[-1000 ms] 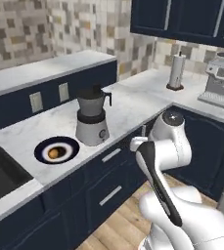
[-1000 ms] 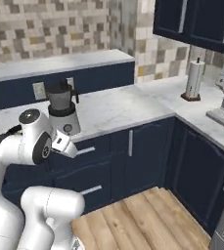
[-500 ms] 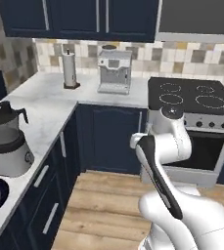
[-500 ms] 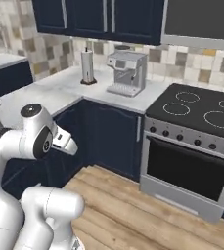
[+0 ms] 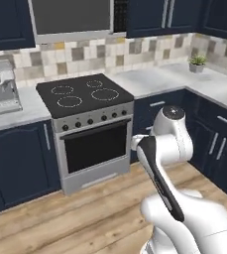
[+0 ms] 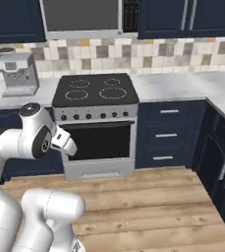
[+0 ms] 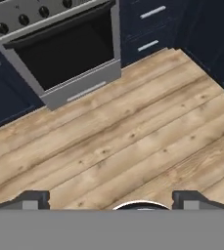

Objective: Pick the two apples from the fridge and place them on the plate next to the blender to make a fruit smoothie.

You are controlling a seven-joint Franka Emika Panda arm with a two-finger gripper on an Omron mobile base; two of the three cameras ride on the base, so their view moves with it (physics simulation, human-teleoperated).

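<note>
The two apples, the fridge, the plate and the blender are out of view. My gripper [image 7: 113,200] is open, its two dark fingertips [image 7: 35,199] far apart with nothing between them. It hangs over the wooden floor [image 7: 128,132] and looks down at it, in front of the oven. In the right base view my hand [image 6: 67,142] is tucked close to the arm, level with the oven door [image 6: 101,140].
A black-topped stove [image 5: 83,92] with an oven stands straight ahead. A silver coffee machine [image 6: 16,74] sits on the counter to its left. Dark blue cabinets and drawers [image 6: 168,133] line the walls. A small potted plant [image 5: 198,63] stands on the right counter.
The whole picture has swung: the base has turned away from the blender and plate, past the coffee machine, and now faces the stove. The gripper stays open and empty.
</note>
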